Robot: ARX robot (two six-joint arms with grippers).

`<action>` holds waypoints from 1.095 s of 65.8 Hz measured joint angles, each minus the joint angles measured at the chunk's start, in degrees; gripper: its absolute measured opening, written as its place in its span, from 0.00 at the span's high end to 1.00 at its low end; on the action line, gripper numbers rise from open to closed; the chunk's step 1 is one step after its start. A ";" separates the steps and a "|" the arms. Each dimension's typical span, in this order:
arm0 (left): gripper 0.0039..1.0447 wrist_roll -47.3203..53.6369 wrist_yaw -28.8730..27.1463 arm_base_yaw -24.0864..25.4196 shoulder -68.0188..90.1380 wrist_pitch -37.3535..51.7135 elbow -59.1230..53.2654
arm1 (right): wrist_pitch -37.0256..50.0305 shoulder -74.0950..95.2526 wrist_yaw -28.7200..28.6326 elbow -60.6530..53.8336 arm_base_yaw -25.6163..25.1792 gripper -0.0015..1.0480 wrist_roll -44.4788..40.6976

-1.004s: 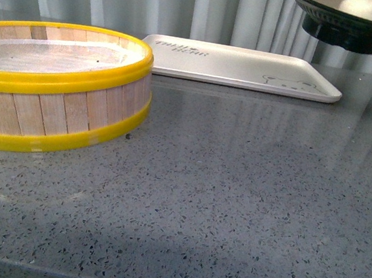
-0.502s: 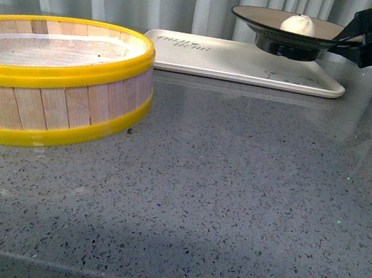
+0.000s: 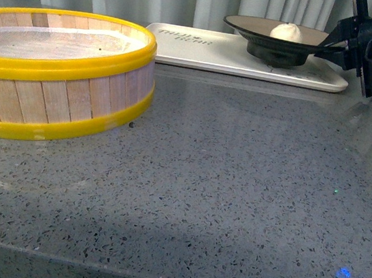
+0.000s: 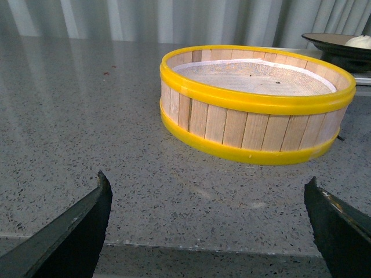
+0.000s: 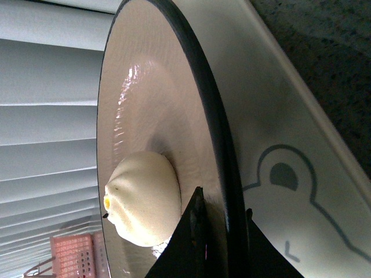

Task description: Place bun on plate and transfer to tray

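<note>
The plate [image 3: 256, 26], tan inside with a black rim, carries the white bun [image 3: 287, 31] and sits tilted over the right part of the cream tray [image 3: 197, 53]. Its black foot is down at the tray's surface; I cannot tell whether it touches. My right gripper [image 3: 329, 48] is shut on the plate's right rim. In the right wrist view its fingers pinch the plate [image 5: 145, 98] rim at the gripper [image 5: 223, 209], next to the bun [image 5: 142, 197], with the tray [image 5: 290, 110] and its bear drawing behind. My left gripper [image 4: 207, 191] hangs open and holds nothing, near the table's front edge.
A yellow-rimmed wooden steamer basket [image 3: 55, 87] stands at the left of the grey speckled table, with nothing on its white liner; it also shows in the left wrist view as the basket [image 4: 255, 121]. Curtains hang behind the tray.
The right gripper has carried the plate and bun down from high at the top right and leftwards, to the tray's right part. The basket has not moved.
</note>
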 joint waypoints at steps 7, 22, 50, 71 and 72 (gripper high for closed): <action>0.06 0.00 0.00 0.00 0.00 0.00 0.00 | 0.07 0.15 0.57 -0.07 -0.04 0.97 -0.31; 0.06 0.00 0.00 0.00 0.00 0.00 0.00 | -0.33 -0.20 0.28 -0.70 0.24 0.97 -0.44; 0.06 0.00 0.00 0.00 0.00 0.00 0.00 | -1.66 -0.20 0.13 -0.20 1.14 0.79 -0.83; 0.06 0.00 0.00 0.00 0.00 0.00 0.00 | -1.95 -0.20 0.15 0.61 1.14 0.31 -0.57; 0.06 0.00 0.00 0.00 0.00 0.00 0.00 | -1.95 -0.20 0.15 0.66 1.14 0.28 -0.57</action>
